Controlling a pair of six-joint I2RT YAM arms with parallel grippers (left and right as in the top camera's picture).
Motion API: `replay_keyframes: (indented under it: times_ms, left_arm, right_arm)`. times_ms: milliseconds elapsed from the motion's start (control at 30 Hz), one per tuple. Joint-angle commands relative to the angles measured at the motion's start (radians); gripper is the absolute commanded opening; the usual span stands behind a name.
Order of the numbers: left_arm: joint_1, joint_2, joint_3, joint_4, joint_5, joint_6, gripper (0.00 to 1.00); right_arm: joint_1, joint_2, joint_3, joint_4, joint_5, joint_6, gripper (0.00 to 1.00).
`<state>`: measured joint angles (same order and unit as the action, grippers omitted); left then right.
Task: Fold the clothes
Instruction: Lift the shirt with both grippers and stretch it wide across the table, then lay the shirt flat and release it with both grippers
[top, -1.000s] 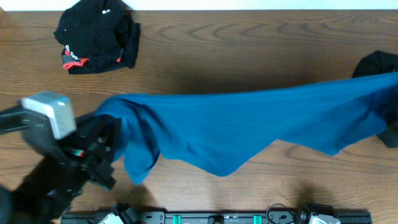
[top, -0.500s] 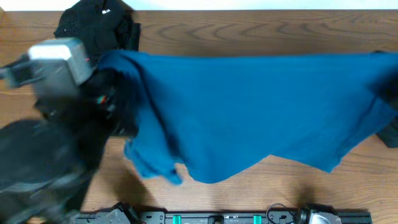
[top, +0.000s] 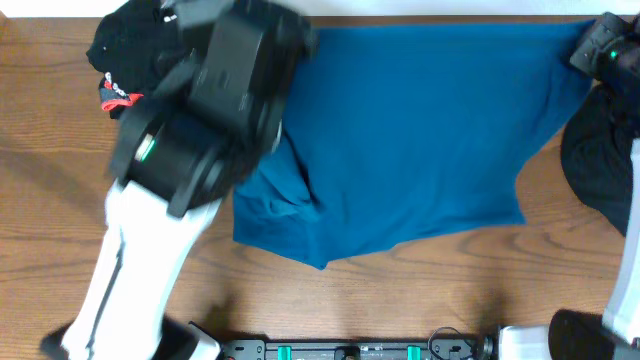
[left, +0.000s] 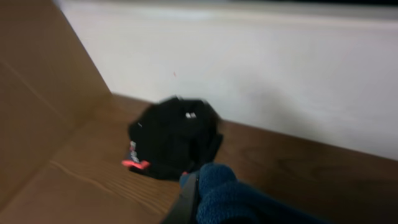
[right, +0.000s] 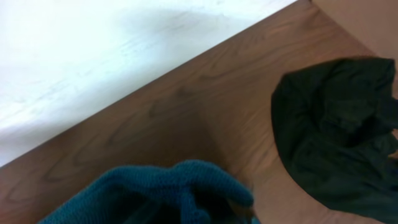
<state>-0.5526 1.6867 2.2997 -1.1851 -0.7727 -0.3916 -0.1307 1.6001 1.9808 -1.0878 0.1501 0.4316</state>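
Teal-blue soft fabric, a large plain short-sleeved shirt (top: 420, 130), is stretching over the far half of the brown wood-grain table (top: 420, 300), its top edge running along the back of the table between the two arms. The left gripper (left: 198, 204) is pinching one bunched upper corner, its fingers closed tight on the cloth. The right gripper (top: 592, 45) is doing the same at the opposite corner, jaws shut on a teal wad that is filling the bottom of its wrist view. Holding both corners well apart is, I judge, drawing the shirt taut and flat so it is ready for a first fold, though the lower-left part is bunching into a wrinkle.

A crumpled black garment with red-and-white trim (top: 125, 70) is sitting in the far left corner, near the shirt. A plain dark rumpled garment (top: 590, 165) is lying at the right edge. Both are likely waiting their turn. The black one is showing small white marks, perhaps a logo, but blur is making them unreadable.
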Motion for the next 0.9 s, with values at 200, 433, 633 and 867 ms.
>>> replay_keyframes:
  times_ms: [200, 433, 633, 867]
  left_arm:
    - [0.238, 0.26, 0.021, 0.2, 0.39, 0.079, 0.06]
    - [0.284, 0.481, 0.021, 0.366, 0.433, 0.139, 0.06]
    - [0.293, 0.64, 0.021, 0.509, 0.444, 0.17, 0.06]
    - [0.314, 0.721, 0.021, 0.554, 0.443, 0.247, 0.59]
  right_arm:
    - [-0.006, 0.183, 0.007, 0.079, -0.005, 0.028, 0.01]
    - [0.014, 0.36, 0.007, 0.197, -0.002, 0.027, 0.01]
    - [0.036, 0.507, 0.007, 0.329, 0.011, 0.023, 0.03]
    - [0.05, 0.593, 0.007, 0.392, 0.03, -0.061, 0.9]
